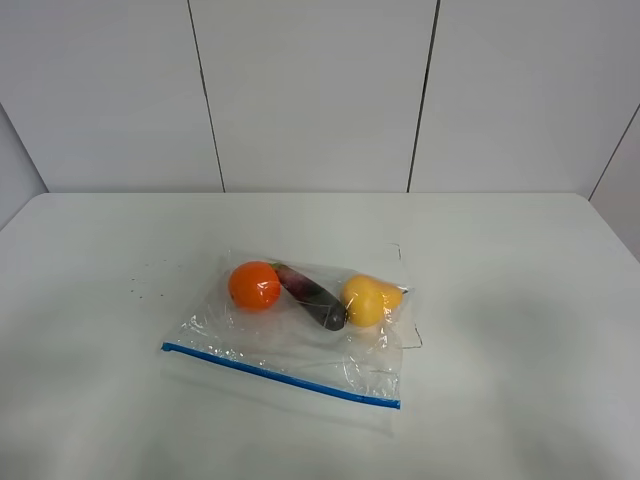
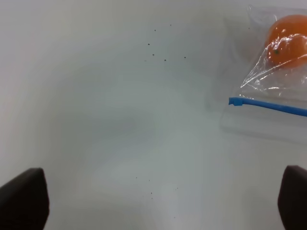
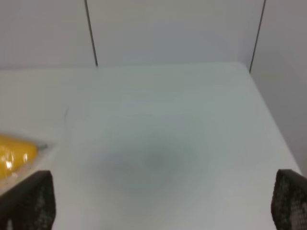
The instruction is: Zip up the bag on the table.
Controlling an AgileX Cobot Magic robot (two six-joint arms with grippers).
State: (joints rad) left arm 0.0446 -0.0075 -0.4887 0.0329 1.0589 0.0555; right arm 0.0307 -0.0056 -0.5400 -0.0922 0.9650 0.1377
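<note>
The clear, crinkly bag [image 1: 300, 335] lies flat in the middle of the white table [image 1: 520, 300]. Its blue zipper strip [image 1: 280, 374] runs along the near edge. Through the plastic show an orange fruit [image 1: 254, 285], a dark purple piece [image 1: 312, 296] and a yellow fruit [image 1: 370, 299]. Neither gripper appears in the high view. My left gripper [image 2: 158, 201] is open above bare table, and the bag's corner [image 2: 268, 81] with the zipper end [image 2: 235, 101] lies off to one side. My right gripper [image 3: 159, 201] is open too, with the yellow fruit [image 3: 14, 153] at the picture's edge.
A few dark specks [image 1: 140, 280] dot the tabletop left of the bag. Behind the table's far edge stands a white panelled wall [image 1: 310, 90]. The table's right edge [image 3: 273, 124] shows in the right wrist view.
</note>
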